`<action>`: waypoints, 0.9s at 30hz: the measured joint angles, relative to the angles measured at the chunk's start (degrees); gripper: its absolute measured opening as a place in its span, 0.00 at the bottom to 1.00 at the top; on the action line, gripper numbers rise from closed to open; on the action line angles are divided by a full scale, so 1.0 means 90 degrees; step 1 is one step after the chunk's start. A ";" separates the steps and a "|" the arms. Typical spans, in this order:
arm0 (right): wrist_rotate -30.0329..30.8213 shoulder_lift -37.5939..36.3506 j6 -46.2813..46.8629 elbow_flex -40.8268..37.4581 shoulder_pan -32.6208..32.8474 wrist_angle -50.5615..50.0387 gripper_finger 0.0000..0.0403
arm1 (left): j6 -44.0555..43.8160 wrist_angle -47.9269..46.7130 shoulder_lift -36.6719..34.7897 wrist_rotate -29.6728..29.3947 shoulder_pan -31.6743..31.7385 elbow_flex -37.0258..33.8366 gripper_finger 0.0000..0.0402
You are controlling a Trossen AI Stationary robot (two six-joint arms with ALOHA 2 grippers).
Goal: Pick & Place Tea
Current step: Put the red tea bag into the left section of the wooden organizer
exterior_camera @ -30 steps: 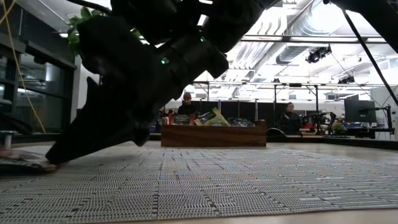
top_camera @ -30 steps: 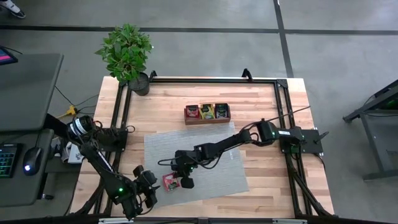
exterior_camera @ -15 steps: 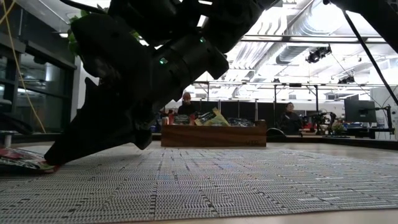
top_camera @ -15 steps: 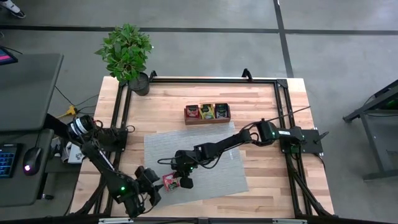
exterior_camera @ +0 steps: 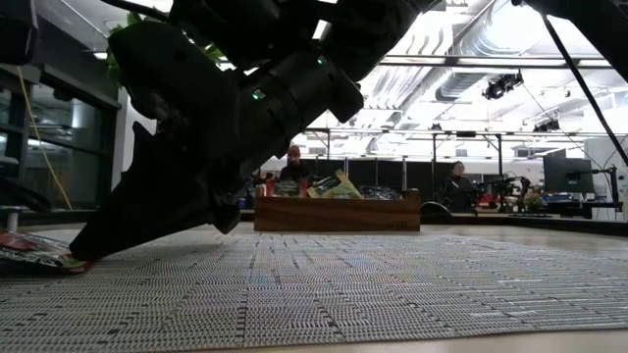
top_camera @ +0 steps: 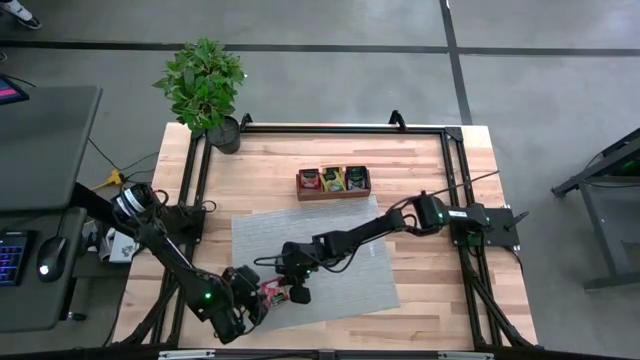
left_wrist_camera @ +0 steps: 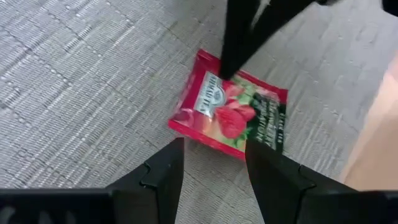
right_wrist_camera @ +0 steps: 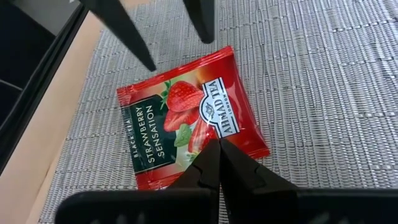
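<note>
A red strawberry tea sachet (right_wrist_camera: 186, 121) lies flat near the near-left corner of the grey mat (top_camera: 330, 240), also visible in the high view (top_camera: 270, 292). My right gripper (right_wrist_camera: 217, 144) is shut, and its tips are on the sachet. My left gripper (left_wrist_camera: 214, 143) is open and hovers just left of the sachet, one finger to either side of its near edge, touching nothing. A brown wooden tray (top_camera: 333, 181) near the far edge holds red, yellow and green sachets. My right gripper presses its shut fingertips down on the sachet's face beside the brand label (right_wrist_camera: 225, 127), near one edge. The fingers slant down from the table's right side. The sachet lies on the mat under the tips (exterior_camera: 80, 260).
A potted plant (top_camera: 205, 85) stands at the table's far-left corner. A black frame (top_camera: 330, 128) runs around the table's edges. Bare wood shows right of the mat. In the low view, people sit at desks behind the tray (exterior_camera: 339, 212).
My left gripper has moved toward the table's right, closing in on the sachet, with its fingers still open. My right gripper has stayed on the sachet.
</note>
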 joint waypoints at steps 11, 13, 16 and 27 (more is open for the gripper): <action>-0.0008 0.0002 0.0005 -0.0005 0.0096 0.0001 0.00 | -0.0009 -0.0426 0.0032 0.0138 0.0013 0.0000 0.42; -0.0029 0.0002 0.0007 -0.0008 0.0096 0.0015 0.00 | 0.0009 -0.0446 0.0114 0.0183 0.0062 0.0000 0.42; -0.0028 0.0002 0.0022 -0.0010 0.0096 0.0029 0.00 | 0.0015 -0.0314 0.0178 0.0234 0.0067 -0.0002 0.42; -0.0065 0.0002 0.0058 -0.0015 0.0101 0.0043 0.00 | 0.0135 0.0553 0.0583 0.0061 0.0125 0.0005 0.42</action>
